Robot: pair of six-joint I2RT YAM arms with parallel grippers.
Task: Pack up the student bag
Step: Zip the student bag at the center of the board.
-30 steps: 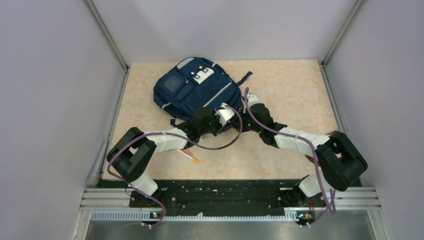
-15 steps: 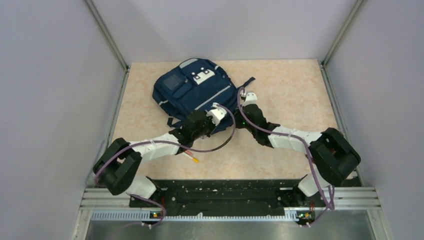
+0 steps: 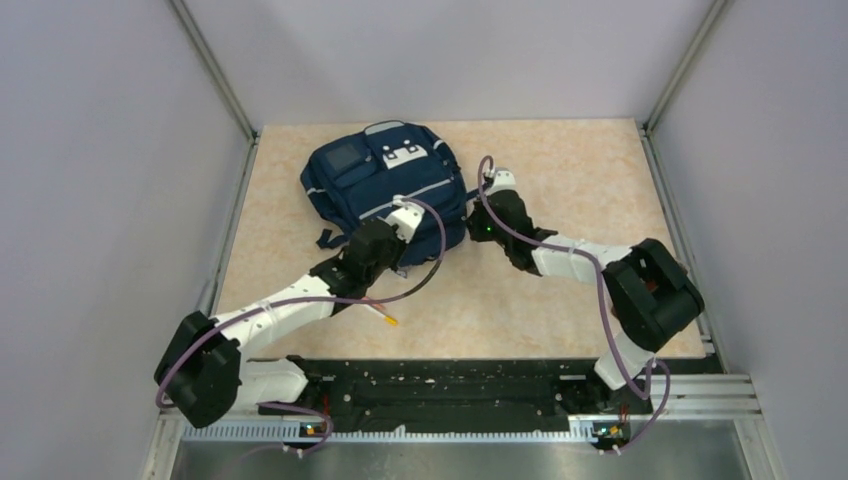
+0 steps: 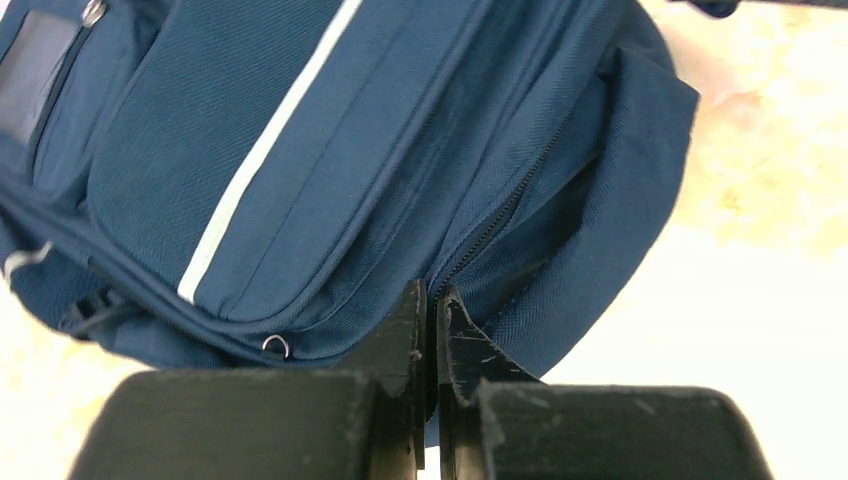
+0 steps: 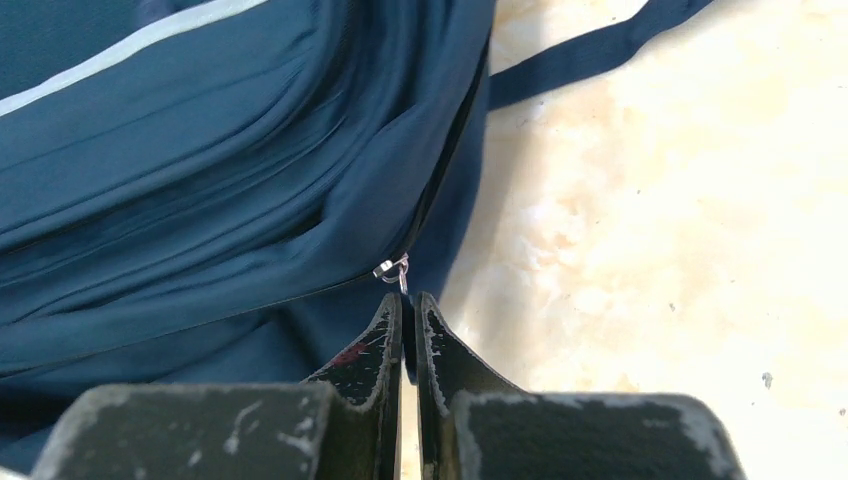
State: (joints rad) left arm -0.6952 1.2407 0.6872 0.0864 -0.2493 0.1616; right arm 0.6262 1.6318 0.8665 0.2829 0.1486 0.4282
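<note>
I count one student bag (image 3: 385, 180); two grippers at its near edge, the left gripper (image 4: 430, 295) and the right gripper (image 5: 408, 300); and one orange-tipped stick (image 3: 383, 317) nearer than the bag.

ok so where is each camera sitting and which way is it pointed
top external: fixed above and behind the arm bases, looking down at the table and student bag; both arms show.
left wrist: on the left arm, looking along its shut left end effector at the bag's pale stripe and zip seam.
right wrist: on the right arm, looking along the right end effector, shut on the zip pull, at bag, strap and table.
shared: both wrist views show the bag's stripe and zip.
</note>
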